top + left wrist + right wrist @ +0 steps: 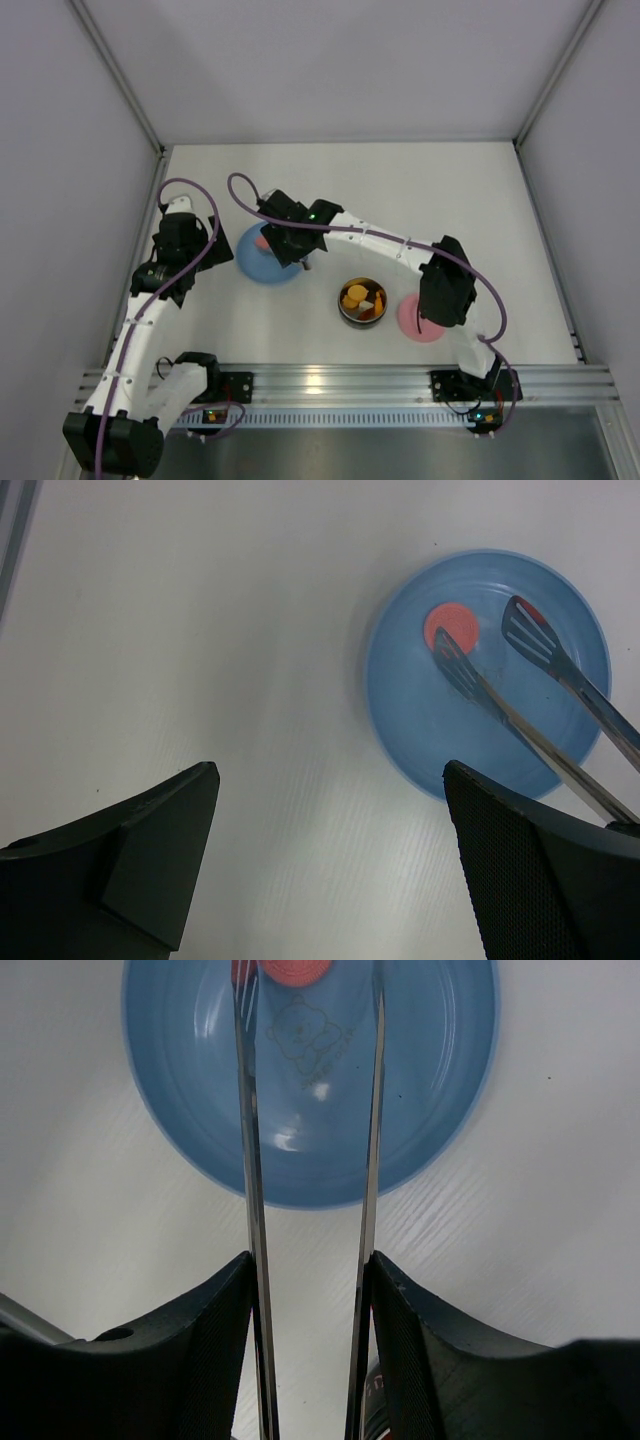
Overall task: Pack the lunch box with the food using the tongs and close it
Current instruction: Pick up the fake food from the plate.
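On the white desk [400, 190], the small round shiny steel lunch box [341, 305] stands open near the middle of the near edge. Several bite-sized pieces of orange, yellow and dark brown food [360, 296] are already inside it. Its flat round pink lid [410, 322] lies just beside it at about 4 o'clock, partly covered by the right arm's elbow. A larger flat blue plate [255, 265] sits at roughly 10 o'clock from the lunch box, near but apart from it. The right arm reaches across to the plate. The right gripper [310, 1265] pinches the long thin silvery metal tongs [251, 1140], with one black finger pressed against the outside of each slim arm. The arms of the tongs stand a little apart and run out over the plate to their slotted tips. In the left wrist view, a round orange-red piece [452, 627] lies on the plate toward 11 o'clock of its centre. One tip of the tongs is at the edge of this piece, but whether it touches the piece I cannot tell. A faint bear outline [305, 1035] marks the plate's middle. The left gripper [330, 780] hovers over bare desk at about 9 o'clock from the plate, with its fingers spread wide and nothing between them.
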Controlling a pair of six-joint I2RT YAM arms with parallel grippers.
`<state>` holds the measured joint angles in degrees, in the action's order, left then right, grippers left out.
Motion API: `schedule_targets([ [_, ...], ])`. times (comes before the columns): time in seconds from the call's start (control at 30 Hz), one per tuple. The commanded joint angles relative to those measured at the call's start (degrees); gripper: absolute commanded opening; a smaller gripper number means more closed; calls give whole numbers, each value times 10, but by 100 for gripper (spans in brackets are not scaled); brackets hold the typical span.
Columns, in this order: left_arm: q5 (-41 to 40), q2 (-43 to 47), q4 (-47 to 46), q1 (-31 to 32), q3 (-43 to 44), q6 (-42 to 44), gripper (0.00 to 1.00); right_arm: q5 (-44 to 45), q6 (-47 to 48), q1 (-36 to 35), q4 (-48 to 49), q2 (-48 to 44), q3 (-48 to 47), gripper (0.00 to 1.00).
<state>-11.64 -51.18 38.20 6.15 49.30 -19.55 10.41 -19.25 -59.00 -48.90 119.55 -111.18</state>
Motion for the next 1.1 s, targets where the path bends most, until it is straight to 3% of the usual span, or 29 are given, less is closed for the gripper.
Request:
schedule_targets([
  [0.0,-11,-1,-3,3,-3,2,99,-1,-5,8,48,4,-36,48],
  [0.5,-8,-1,-4,3,-3,2,99,-16,-8,8,49,38,-48,48],
  [1.07,-9,-1,-4,3,-3,3,99,-17,-7,7,34,17,-26,38],
])
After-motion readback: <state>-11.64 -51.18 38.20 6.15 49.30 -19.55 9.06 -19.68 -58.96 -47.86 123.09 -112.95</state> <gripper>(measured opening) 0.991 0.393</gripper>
